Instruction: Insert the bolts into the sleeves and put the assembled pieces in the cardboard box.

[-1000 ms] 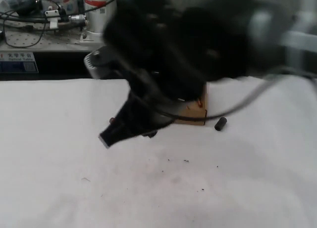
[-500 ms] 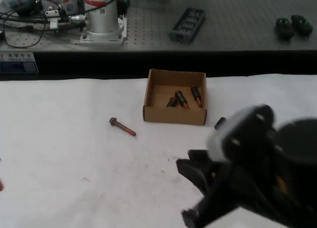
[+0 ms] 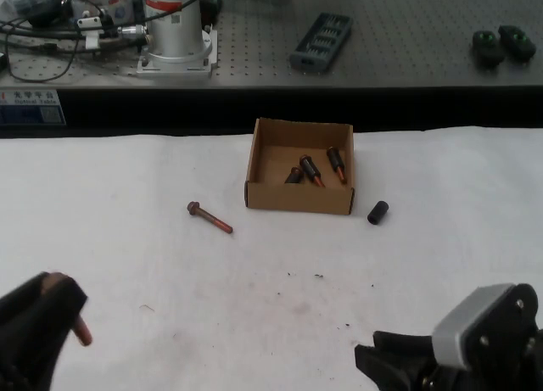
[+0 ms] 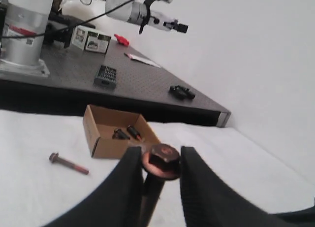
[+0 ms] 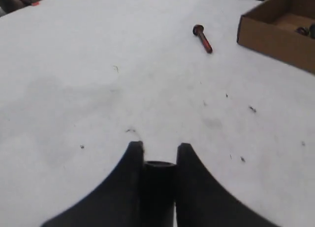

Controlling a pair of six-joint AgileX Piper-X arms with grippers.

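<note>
Cardboard box (image 3: 299, 201) holds three assembled pieces (image 3: 310, 170); loose bolt (image 3: 209, 218), loose sleeve (image 3: 378, 212) beside it. Left gripper (image 4: 161, 154) clamps second bolt (image 4: 161, 162), right gripper (image 5: 160, 148) second sleeve (image 5: 158, 180).

High view behind, facing forward and down, 2 wrist views low and close, cardboard box (image 3: 297, 198) in all 3

bright, even light; white cloth (image 3: 127, 272) glares; shadows faint and soft.

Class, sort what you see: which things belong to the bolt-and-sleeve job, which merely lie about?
Job: cardboard box, assembled pieces inside, loose bolt, loose sleeve, held bolt in left gripper, held sleeve in right gripper.
Lying about: black rack, metal post, two black parts.
</note>
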